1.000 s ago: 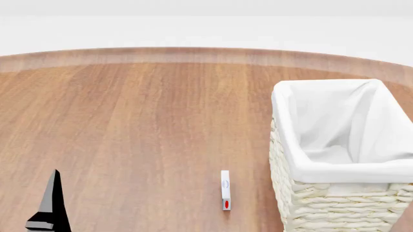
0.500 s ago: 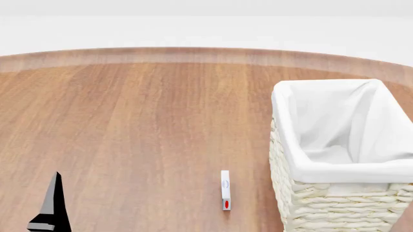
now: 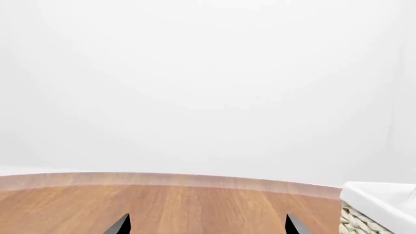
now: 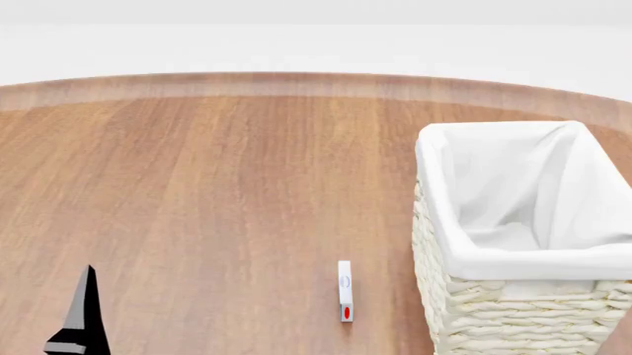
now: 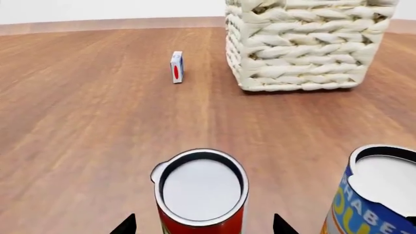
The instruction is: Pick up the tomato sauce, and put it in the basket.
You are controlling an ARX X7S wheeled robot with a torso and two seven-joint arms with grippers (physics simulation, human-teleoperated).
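Observation:
In the right wrist view the tomato sauce (image 5: 200, 192), a small can with a red label and silver-white top, stands upright on the wood. My right gripper (image 5: 204, 225) is open, its two dark fingertips on either side of the can, apart from it. The cream wicker basket (image 5: 305, 46) stands beyond; in the head view its white cloth rim (image 4: 434, 192) is at the right. My left gripper (image 3: 206, 225) is open and empty over bare wood; one of its fingers (image 4: 81, 314) shows at the head view's lower left. The can is out of the head view.
A blue and yellow can (image 5: 377, 202) stands close beside the tomato sauce. A small white box with a red spot (image 4: 345, 291) stands upright on the table left of the basket, also in the right wrist view (image 5: 177, 67). The round wooden table (image 4: 217, 192) ends at a curved far edge.
The left gripper's finger has dropped slightly lower in the head view. Nothing else has moved.

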